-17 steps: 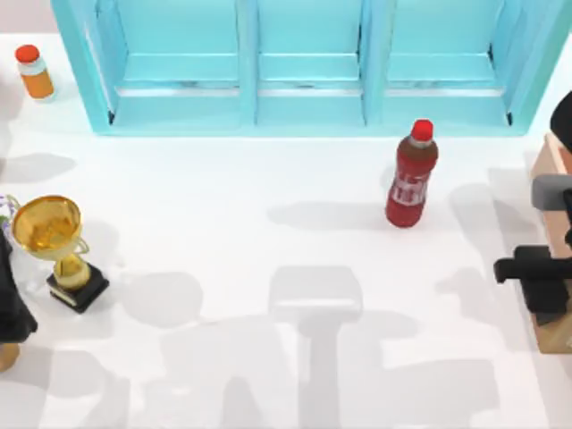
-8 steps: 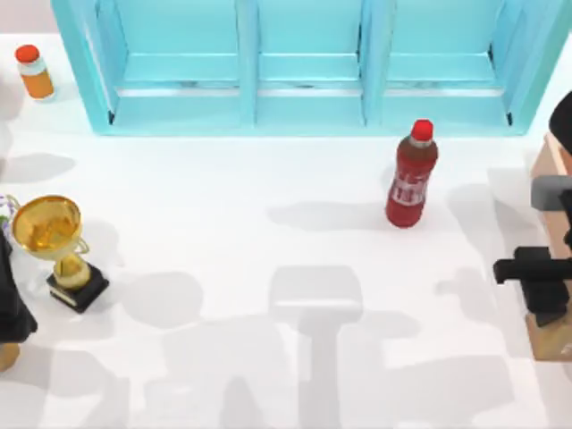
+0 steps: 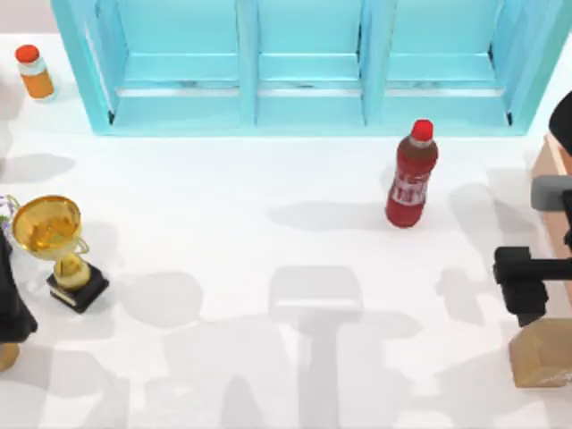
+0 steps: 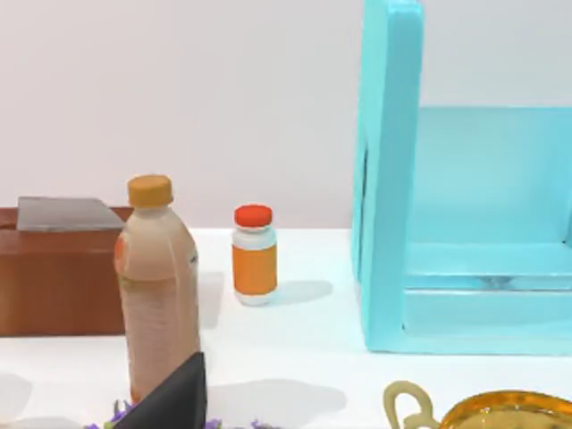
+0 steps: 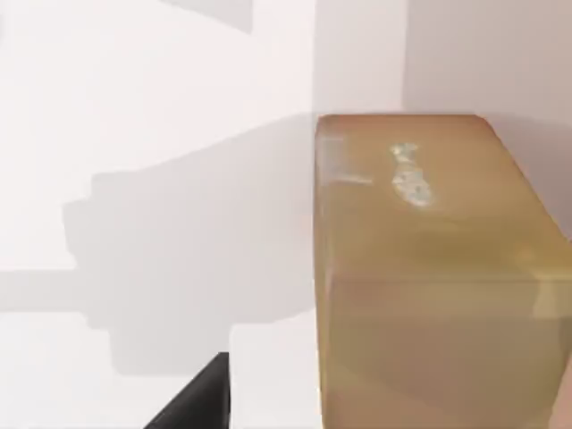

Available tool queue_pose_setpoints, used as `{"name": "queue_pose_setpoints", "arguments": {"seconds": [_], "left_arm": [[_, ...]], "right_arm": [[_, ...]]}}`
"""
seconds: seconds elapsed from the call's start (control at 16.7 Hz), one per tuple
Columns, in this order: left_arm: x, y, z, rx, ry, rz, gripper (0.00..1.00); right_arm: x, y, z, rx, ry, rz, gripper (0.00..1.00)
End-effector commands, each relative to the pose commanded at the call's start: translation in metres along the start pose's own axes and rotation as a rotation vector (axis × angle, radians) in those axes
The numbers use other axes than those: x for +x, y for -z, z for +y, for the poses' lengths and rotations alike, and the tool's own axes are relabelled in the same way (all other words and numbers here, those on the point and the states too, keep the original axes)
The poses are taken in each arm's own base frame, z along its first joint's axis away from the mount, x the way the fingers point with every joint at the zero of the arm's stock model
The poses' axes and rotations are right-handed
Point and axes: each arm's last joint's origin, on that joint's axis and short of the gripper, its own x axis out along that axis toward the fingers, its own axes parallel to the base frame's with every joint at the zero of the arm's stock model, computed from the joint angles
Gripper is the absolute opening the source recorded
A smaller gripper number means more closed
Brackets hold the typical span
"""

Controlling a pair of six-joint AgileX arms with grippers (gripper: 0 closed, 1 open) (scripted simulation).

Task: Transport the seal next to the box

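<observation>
Two bottles near the turquoise shelf (image 3: 304, 63) carry labels too small to read: the orange pill bottle (image 3: 35, 71) left of it, the red bottle (image 3: 410, 175) in front. Left gripper (image 3: 11, 295) sits beside the trophy (image 3: 55, 246); fingers cannot be told. Right gripper (image 3: 523, 290) hangs right of the red bottle, behind the seal (image 3: 541, 351), its speckled marks illegible.
</observation>
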Motion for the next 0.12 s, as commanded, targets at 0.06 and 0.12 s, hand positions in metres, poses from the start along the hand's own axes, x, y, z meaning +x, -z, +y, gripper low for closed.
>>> {"name": "queue_pose_setpoints", "arguments": {"seconds": [0.06, 0.12], "left_arm": [[0.0, 0.0, 0.0, 0.0, 0.0, 0.0, 1.0], [0.0, 0.0, 0.0, 0.0, 0.0, 0.0, 1.0]], "right_arm": [[0.0, 0.0, 0.0, 0.0, 0.0, 0.0, 1.0], [0.0, 0.0, 0.0, 0.0, 0.0, 0.0, 1.0]]}}
